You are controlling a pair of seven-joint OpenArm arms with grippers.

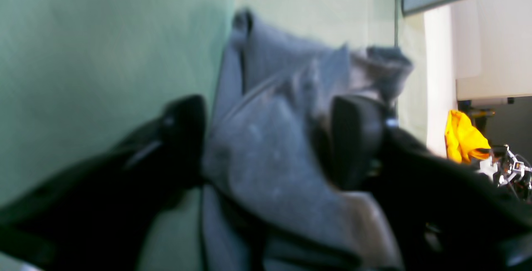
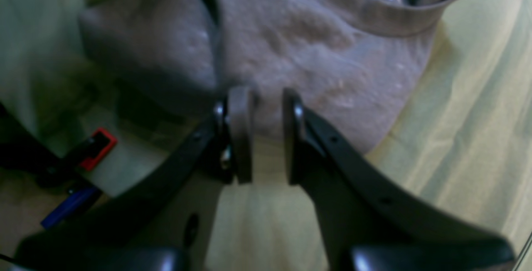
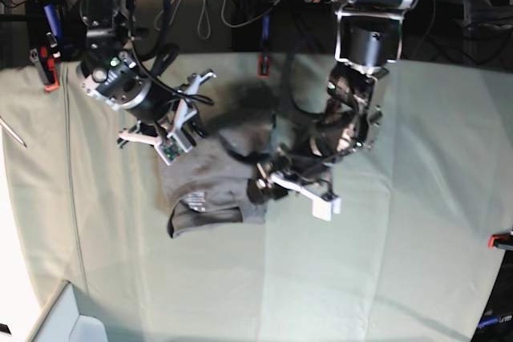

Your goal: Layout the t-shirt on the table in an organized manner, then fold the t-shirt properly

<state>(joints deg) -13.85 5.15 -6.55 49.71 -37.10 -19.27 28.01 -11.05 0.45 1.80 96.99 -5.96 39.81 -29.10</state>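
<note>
1. The t-shirt (image 3: 216, 178) lies bunched in a heap on the pale green tabletop (image 3: 401, 262), left of centre and toward the far side, its collar and printed neck label facing the near edge.
2. The left claw (image 1: 270, 138) stands with its jaws parted; grey cloth fills the gap between them, but the blur hides whether either pad presses on it, so I judge this a release or re-grip rather than a firm hold.
3. The right claw (image 2: 262, 134) is part shut and empty above the shirt's edge, away from the collar.
4. The step in hand looks like spreading the garment flat, and little of the task seems done.
5. To do it well, get a steady right grip as an anchor, take a clean single-layer hem or shoulder with the left, then draw the two apart low over the cloth.
6. Avoid catching the green covering with the shirt.
</note>
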